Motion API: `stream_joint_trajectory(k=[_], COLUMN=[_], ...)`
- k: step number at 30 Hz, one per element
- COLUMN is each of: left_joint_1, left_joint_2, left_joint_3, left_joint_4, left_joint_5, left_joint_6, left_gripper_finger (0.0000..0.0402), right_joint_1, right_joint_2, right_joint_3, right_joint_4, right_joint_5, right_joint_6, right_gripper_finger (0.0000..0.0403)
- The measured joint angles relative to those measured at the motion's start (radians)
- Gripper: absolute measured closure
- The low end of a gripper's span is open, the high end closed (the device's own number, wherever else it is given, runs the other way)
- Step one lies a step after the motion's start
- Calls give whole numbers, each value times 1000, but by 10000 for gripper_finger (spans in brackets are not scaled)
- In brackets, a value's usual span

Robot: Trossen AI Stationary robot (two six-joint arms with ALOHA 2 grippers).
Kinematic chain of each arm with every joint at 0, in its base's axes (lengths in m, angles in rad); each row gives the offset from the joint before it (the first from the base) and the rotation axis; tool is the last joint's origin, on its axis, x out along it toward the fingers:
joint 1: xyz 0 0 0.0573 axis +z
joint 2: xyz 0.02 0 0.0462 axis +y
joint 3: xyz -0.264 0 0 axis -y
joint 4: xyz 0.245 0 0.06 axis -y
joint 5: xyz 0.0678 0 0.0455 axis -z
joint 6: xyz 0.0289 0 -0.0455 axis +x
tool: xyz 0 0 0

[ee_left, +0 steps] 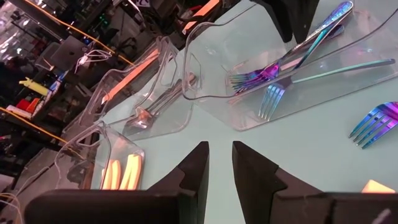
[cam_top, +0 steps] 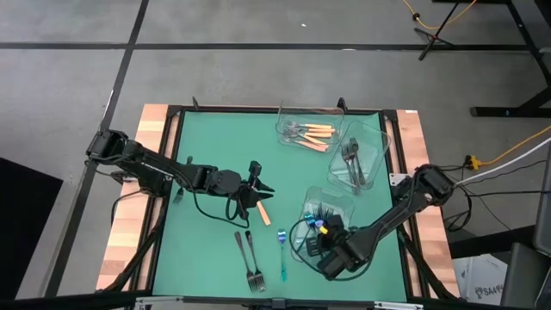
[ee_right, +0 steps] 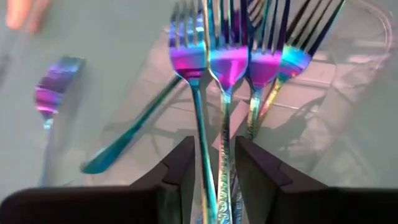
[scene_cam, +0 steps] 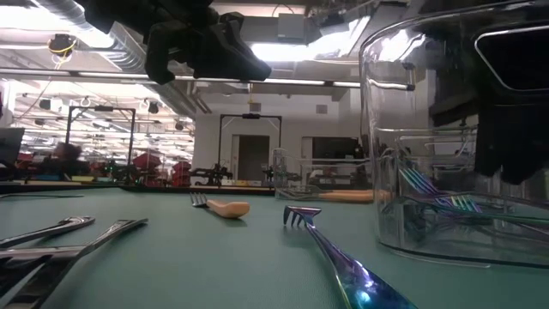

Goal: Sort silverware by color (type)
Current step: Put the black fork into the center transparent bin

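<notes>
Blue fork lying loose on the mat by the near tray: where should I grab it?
Take the loose blue fork mid-handle, from straight above, jaws across the shaft. It lies flat with bare mat on both sides, its tines toward the far side of the table; the right gripper is nearest.

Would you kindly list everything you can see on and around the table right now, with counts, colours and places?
Orange-handled forks: several, orange with silver heads, in the far clear tray.
Loose orange-handled fork: one, on the mat under the left gripper.
Dark grey forks: a few, in the middle clear tray.
Loose dark grey forks: two, side by side on the near mat.
Iridescent forks: at least four, blue-teal, in the near clear tray.
Loose iridescent fork: one, on the mat beside that tray.
Clear trays: three, along the right side.
Mat: one, green.
Left gripper: open, mid-table.
Right gripper: open, over the near tray.
</notes>
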Motion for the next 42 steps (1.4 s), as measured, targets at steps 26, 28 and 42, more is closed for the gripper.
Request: stream_joint_trajectory(k=[26, 28, 42], left_joint_1=[0, 0, 34], left_joint_2=[0, 0, 0], left_joint_3=[0, 0, 0], left_joint_4=[-6, -6, 25], left_joint_5=[-16, -44, -86], left_joint_6=[-32, -68, -421], left_gripper_finger=[337, 337, 279], right_joint_1=[0, -2, -264], right_joint_2=[-330, -357, -483], right_joint_3=[1, 1, 1], right_joint_4=[-73, -100, -153], right_joint_5=[157, 190, 202], right_joint_6=[-313, -337, -932], right_gripper_finger=[301, 301, 301])
